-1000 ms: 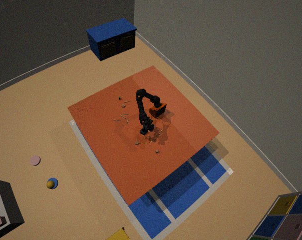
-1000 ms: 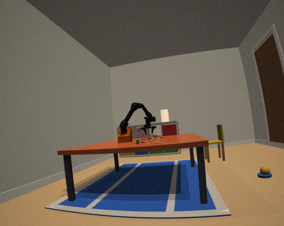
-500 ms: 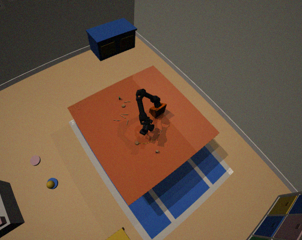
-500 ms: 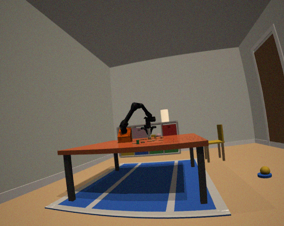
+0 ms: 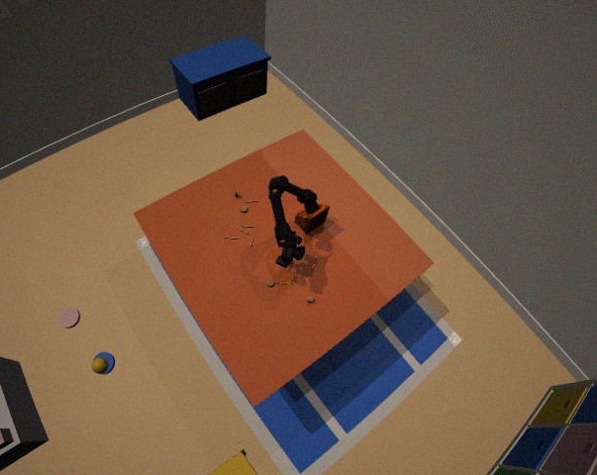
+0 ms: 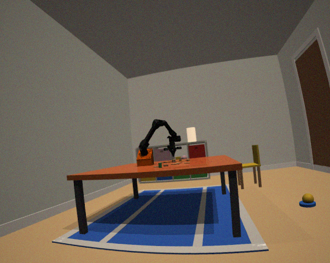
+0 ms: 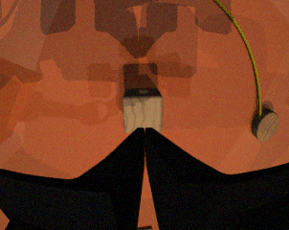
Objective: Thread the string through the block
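The wooden block (image 7: 143, 114) (image 6: 173, 160) stands on the table; a dark side with its hole faces the top of the wrist view. My gripper (image 7: 144, 134) (image 6: 173, 155) points down and is shut and empty. Its tips are close above the block and overlap its lower edge in the wrist view; whether they touch it I cannot tell. The round wooden button (image 5: 270, 283) (image 7: 266, 126) lies to the block's right in the wrist view. The yellow string (image 7: 253, 59) (image 5: 286, 283) curves away from it. The string's stick (image 5: 317, 262) lies on the table, outside the wrist view.
Several loose sticks, one of them a stick (image 5: 231, 237) at the left, lie on the orange table (image 5: 206, 301). A small green object (image 5: 236, 193) and a round piece (image 5: 244, 209) are near them. Another small round piece (image 5: 310, 299) lies beyond the string.
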### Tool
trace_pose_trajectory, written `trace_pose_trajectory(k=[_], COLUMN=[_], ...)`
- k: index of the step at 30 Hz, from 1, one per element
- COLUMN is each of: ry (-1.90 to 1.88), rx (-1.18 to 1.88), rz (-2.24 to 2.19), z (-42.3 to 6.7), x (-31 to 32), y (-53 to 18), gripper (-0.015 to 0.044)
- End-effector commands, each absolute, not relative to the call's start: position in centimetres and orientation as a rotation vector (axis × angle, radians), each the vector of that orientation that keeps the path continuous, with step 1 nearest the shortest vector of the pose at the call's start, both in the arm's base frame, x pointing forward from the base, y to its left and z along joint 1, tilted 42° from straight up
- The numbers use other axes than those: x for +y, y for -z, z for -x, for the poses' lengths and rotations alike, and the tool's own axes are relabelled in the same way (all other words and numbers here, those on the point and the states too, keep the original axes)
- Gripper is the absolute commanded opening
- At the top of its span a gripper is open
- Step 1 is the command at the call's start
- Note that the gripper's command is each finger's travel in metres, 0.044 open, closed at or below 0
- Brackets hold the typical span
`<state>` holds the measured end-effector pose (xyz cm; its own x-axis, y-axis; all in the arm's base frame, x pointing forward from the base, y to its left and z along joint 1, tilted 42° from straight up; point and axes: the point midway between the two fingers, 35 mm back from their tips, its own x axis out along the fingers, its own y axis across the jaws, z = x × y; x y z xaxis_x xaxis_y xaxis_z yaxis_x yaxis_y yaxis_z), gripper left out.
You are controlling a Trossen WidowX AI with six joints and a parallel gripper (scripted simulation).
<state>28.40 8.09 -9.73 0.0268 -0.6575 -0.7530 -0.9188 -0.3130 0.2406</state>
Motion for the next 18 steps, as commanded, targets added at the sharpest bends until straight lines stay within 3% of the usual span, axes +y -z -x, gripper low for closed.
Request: trace_pose_trajectory(k=[1,7,16,18], ry=[-1.173,-1.173,-1.173,-1.173], rx=[1.612,1.612,1.612,1.612], rz=[1.997,1.997,1.997,1.997], z=[-28.4,-28.4,-28.4,-28.4], x=[8.09,8.09,8.09,8.09], y=[9.73,9.73,9.73,9.73], gripper=[0.0,0.0,0.0236,0.0238])
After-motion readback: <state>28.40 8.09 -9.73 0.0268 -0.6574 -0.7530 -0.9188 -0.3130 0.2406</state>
